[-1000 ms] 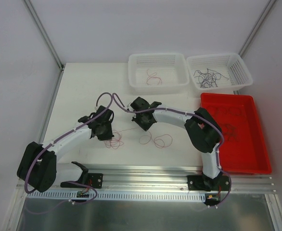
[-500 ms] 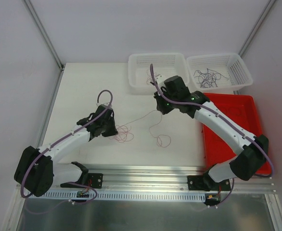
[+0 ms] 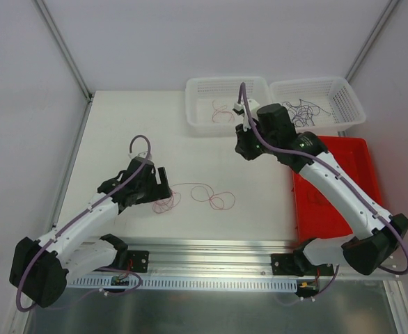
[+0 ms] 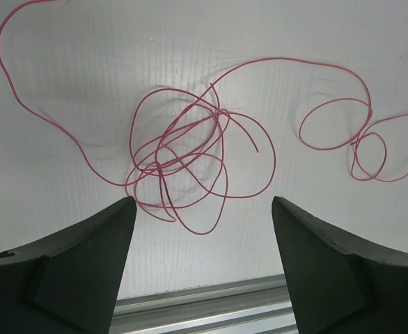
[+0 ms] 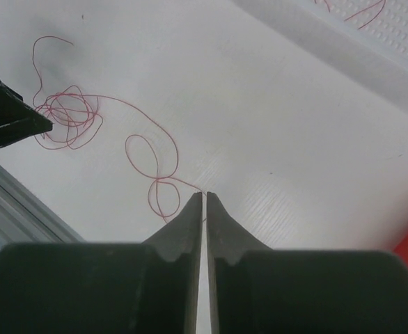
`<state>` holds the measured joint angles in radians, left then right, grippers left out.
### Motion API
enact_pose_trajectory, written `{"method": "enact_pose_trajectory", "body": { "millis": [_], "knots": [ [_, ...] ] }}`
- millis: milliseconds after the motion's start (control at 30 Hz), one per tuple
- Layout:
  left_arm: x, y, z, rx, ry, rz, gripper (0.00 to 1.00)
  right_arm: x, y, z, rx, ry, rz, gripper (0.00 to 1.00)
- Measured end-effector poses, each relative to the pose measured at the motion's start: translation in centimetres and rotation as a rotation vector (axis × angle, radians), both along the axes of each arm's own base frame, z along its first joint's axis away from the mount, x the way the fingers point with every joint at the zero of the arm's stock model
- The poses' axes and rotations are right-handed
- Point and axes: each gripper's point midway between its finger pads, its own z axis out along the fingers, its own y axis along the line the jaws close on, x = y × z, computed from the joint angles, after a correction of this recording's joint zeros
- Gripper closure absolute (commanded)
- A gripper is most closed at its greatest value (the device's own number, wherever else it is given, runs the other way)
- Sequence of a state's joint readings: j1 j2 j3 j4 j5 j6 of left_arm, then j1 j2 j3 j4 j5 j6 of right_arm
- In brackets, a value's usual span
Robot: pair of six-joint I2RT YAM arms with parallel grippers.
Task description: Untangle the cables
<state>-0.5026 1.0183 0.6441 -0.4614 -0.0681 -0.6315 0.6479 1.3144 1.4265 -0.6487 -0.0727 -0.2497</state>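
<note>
One red cable lies on the white table. Its tangled end [image 3: 168,203] [image 4: 183,160] rests just ahead of my left gripper [image 3: 162,186] [image 4: 202,202], which is open, with nothing between its fingers. From the tangle the strand runs right into two flat loops [image 3: 214,197] [image 5: 152,167]. My right gripper [image 3: 244,149] [image 5: 205,195] hangs high above the table near the baskets, jaws shut to a thin slit. In the right wrist view the strand's end vanishes behind its fingertips. The top view shows no strand rising to it.
A white basket [image 3: 193,104] at the back holds a red cable [image 3: 223,115]. A second basket [image 3: 354,104] holds dark cables [image 3: 300,111]. A red tray [image 3: 357,209] sits on the right under the right arm. An aluminium rail [image 3: 211,247] [image 4: 204,299] borders the near edge.
The right gripper swung up and back toward the baskets. The strand that hung from it now lies flat in loops. The left gripper opened and drew back off the tangle.
</note>
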Motion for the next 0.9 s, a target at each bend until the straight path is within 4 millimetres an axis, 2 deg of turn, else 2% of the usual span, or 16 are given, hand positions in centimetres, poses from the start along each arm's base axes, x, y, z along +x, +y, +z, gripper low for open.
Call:
{"method": "enact_pose_trajectory", "body": {
  "millis": [67, 167, 467, 600, 700, 900],
  "knots": [
    [-0.1, 0.1, 0.4, -0.011, -0.023, 0.004, 0.18, -0.1, 0.4, -1.1, -0.007, 0.030, 0.010, 0.71],
    [-0.3, 0.4, 0.5, -0.014, -0.036, 0.016, 0.17, -0.4, 1.1, -3.7, -0.037, 0.090, 0.025, 0.61],
    [-1.4, 0.8, -1.8, -0.015, 0.047, 0.078, 0.21, -3.7, 6.1, -14.4, -0.173, 0.308, 0.167, 0.33],
    [-2.2, 0.8, -3.0, -0.026, 0.100, 0.119, 0.23, -4.4, 8.1, -18.3, -0.224, 0.354, 0.213, 0.31],
    [-2.6, 0.9, -3.8, -0.034, 0.133, 0.154, 0.25, -4.8, 8.9, -21.0, -0.278, 0.379, 0.225, 0.31],
    [-3.0, 0.9, -4.8, -0.030, 0.182, 0.196, 0.34, -4.0, 9.4, -24.2, -0.354, 0.377, 0.192, 0.36]
  ]
}}
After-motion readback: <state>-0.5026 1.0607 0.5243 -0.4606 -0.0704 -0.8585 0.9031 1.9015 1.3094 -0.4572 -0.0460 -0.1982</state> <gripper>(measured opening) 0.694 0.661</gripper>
